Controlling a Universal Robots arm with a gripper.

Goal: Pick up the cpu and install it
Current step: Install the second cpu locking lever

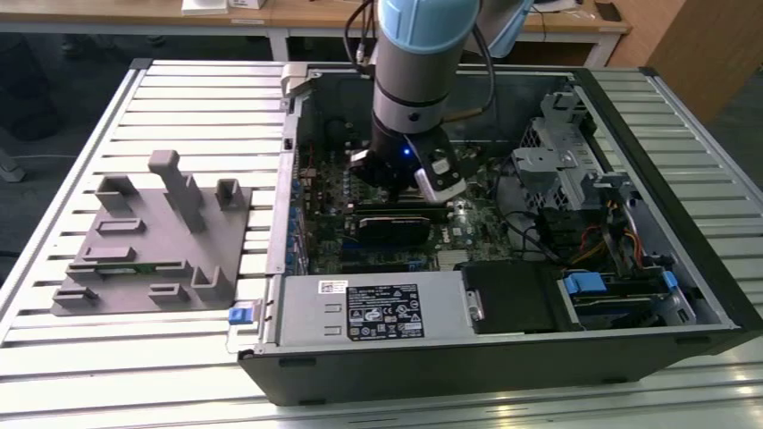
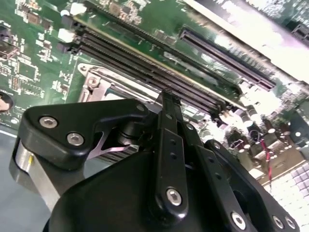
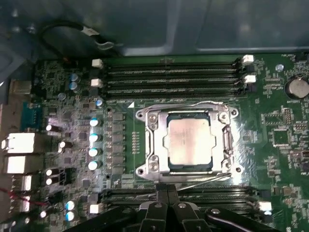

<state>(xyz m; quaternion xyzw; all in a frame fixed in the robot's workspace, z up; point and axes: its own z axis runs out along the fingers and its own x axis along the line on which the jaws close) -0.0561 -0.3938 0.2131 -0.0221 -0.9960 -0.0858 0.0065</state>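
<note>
Exterior view: an open computer case [image 1: 501,340] lies on a slatted table [image 1: 71,357], with the arm [image 1: 417,71] reaching down into it over the motherboard [image 1: 357,201]; a grey tray [image 1: 155,241] of moulded holders rests on the table beside the case, on the exterior view's left. First wrist view: the motherboard [image 3: 270,121] spreads under the camera, and the landmark for all that follows is the socket frame [image 3: 149,145], a square metal rim at the board's middle. The cpu [image 3: 187,141], pale and silvery, lies flat inside this frame, square to it. Banks of memory slots [image 3: 169,77] run along two opposite sides of the frame. The gripper [image 3: 167,195] hangs just beside the frame, over the nearer slot bank; its fingertips [image 3: 162,193] are pressed together with nothing between them. In the second wrist view the gripper [image 2: 170,96] presents the same closed tips above the slots, the frame's corner [image 2: 91,84] just beyond. Judgement: placement appears done, the chip being seated and released; the step in hand is securing or withdrawal. Any further move calls for a clean vertical lift, clear of the slot latches [image 3: 96,72].
</note>
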